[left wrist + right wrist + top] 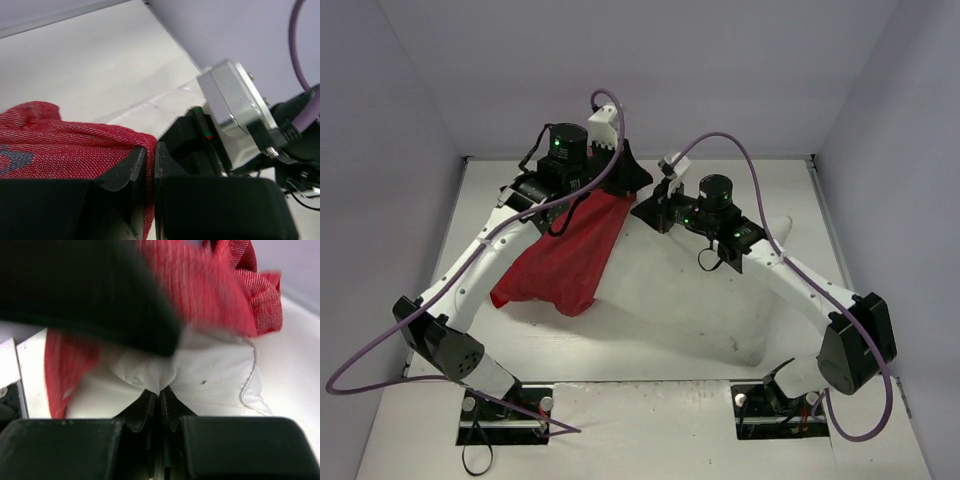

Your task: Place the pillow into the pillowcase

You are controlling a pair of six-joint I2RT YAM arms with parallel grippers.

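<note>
One pillowcase in left hand, one pillow in right hand

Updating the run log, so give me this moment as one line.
left gripper: shut on pillowcase edge | right gripper: shut on pillow | pillowcase fabric against pillow's left side | insertion: cannot tell

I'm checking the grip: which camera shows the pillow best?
Right wrist: the white pillow fills the middle, pinched in the right pincer, red pillowcase above. From above it blends into the white table; left wrist shows mostly pillowcase.
</note>
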